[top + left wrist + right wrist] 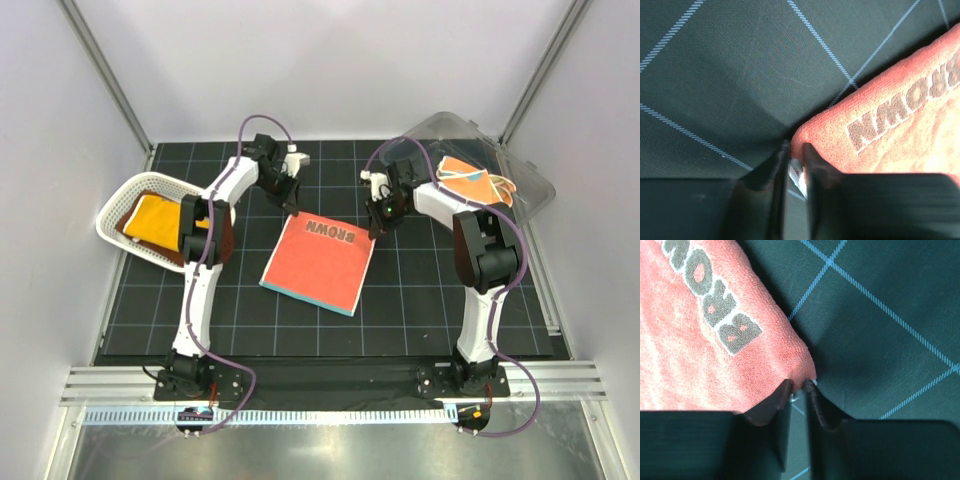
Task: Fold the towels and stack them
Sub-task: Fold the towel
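Overhead and wrist views of a two-arm towel-folding rig. A square red-orange terry towel (318,265) (900,135) (695,350), with a blue edge and the dark lettering "BROWN" along its far side, lies flat and slightly skewed at the centre of the black gridded table mat (420,300). The left gripper (292,208) (795,148) is down at the towel's far-left corner. Its jaws are drawn almost together, with the tip of that corner and a sliver of pale edging caught in the narrow gap. The right gripper (376,230) (799,385) is at the far-right corner, beside the letter B, and its jaws are likewise pinched on the corner's tip. To the left, an oval white mesh basket (103,222) holds a yellow-orange cloth (155,218) lying on a rust-brown cloth (125,215). At the far right, a clear plastic bin (470,130), standing at an angle to the table, contains orange cloths with blue markings (470,178), whose folds cannot be made out.
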{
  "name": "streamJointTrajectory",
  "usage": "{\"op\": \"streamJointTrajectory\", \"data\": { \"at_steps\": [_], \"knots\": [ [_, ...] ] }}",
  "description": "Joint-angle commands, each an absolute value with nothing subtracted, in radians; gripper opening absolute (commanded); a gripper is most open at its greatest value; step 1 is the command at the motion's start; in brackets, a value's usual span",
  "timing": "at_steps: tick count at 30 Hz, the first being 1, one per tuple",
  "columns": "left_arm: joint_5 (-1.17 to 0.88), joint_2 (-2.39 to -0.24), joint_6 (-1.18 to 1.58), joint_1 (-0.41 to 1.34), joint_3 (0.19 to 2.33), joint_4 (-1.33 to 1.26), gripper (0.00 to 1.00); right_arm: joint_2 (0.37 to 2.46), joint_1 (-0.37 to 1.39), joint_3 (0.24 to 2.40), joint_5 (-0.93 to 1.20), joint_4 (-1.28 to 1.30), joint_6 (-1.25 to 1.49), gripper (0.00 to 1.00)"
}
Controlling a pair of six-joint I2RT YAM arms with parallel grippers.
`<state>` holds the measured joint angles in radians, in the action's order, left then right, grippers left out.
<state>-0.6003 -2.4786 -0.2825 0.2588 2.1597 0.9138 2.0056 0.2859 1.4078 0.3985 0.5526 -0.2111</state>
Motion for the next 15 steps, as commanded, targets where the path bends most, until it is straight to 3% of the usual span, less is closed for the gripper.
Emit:
{"op": "streamJointTrajectory", "data": {
  "at_steps": [1,2,3,4,15],
  "knots": [
    [-0.604,-2.484,-0.298,0.256,2.207,0.934,0.18,1.996,0.287,1.411,0.373,0.528,-0.216,0.17],
    [-0.606,-2.48,-0.29,0.256,2.21,0.933,0.06,1.984,0.285,1.411,0.361,0.522,-0.219,0.12],
    [-0.604,-2.479,-0.285,0.258,2.212,0.921,0.01,1.976,0.287,1.408,0.323,0.515,-0.221,0.03],
    [-0.607,-2.471,-0.266,0.259,2.22,0.914,0.0,1.967,0.287,1.405,0.304,0.499,-0.221,0.01],
    [-0.542,-2.251,-0.132,0.265,2.073,0.695,0.0,1.798,0.287,1.335,0.123,0.428,-0.169,0.01]
  ]
}}
